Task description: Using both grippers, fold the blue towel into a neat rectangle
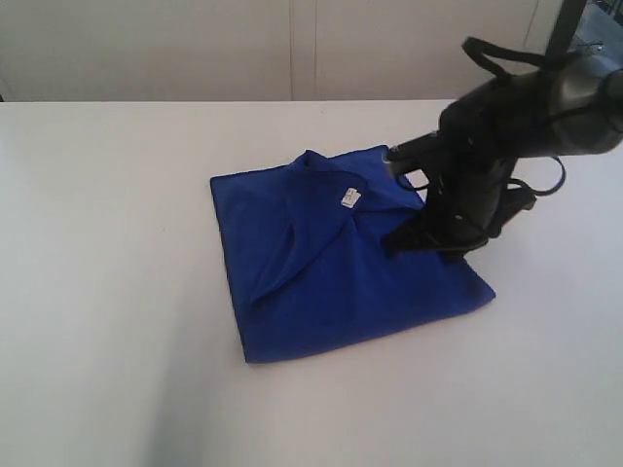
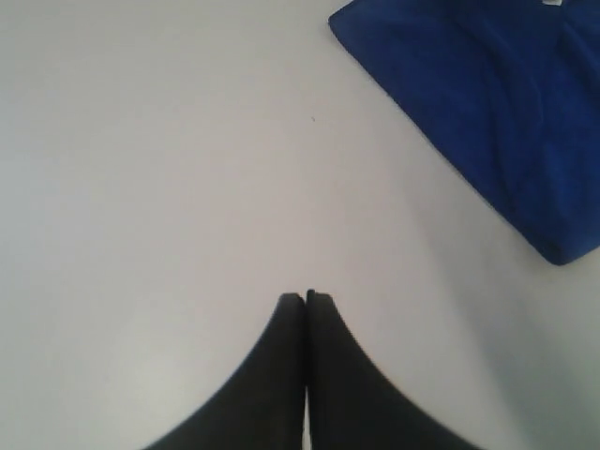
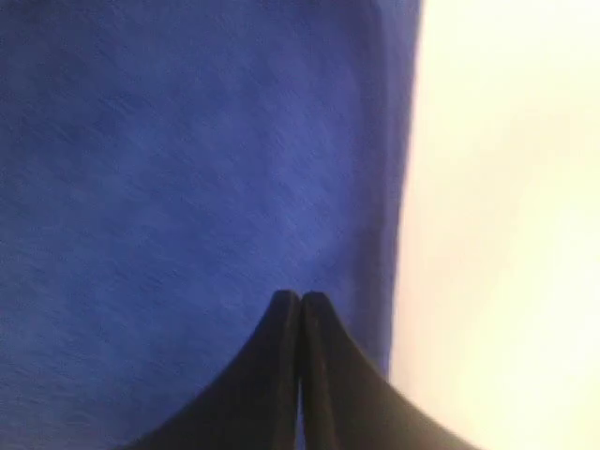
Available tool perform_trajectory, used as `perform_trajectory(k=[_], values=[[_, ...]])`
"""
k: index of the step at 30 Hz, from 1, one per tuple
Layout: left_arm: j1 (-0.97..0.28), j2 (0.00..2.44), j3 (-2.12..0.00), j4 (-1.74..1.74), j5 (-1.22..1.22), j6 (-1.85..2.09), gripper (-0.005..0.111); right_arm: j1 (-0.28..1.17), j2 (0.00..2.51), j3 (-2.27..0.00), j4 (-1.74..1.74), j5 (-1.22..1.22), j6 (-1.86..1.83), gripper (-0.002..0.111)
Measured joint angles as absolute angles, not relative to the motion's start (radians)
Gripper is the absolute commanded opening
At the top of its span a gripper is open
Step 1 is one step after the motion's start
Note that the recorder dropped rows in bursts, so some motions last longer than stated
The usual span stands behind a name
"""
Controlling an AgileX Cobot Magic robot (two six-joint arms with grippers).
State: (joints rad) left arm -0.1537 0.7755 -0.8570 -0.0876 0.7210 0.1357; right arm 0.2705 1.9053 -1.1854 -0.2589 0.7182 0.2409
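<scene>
1 blue towel (image 1: 331, 282), 1 left gripper (image 2: 307, 298), 1 right gripper (image 3: 300, 297), both closed

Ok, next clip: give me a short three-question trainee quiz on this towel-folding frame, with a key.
1. True or false: the left gripper and the right gripper both have their black fingers closed together.
2. Which gripper is over the soft, deep-blue, fuzzy cloth towel? A) left B) right C) both
3. Fill in: a small white ____ shows on the towel's upper face.
Key: 1 true; 2 B; 3 label.
</scene>
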Motion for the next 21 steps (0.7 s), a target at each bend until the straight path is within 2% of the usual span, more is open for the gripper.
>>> perform_trajectory(k=[7,21], values=[[-0.154,0.775,-0.857,-0.088,0.721,0.136,0.0,0.229,1.905,-1.079,-0.264,0.662,0.221,0.0],[-0.154,0.775,-0.857,-0.088,0.721,0.136,0.0,0.199,1.875,-1.003,-0.279,0.717,0.271,0.0]])
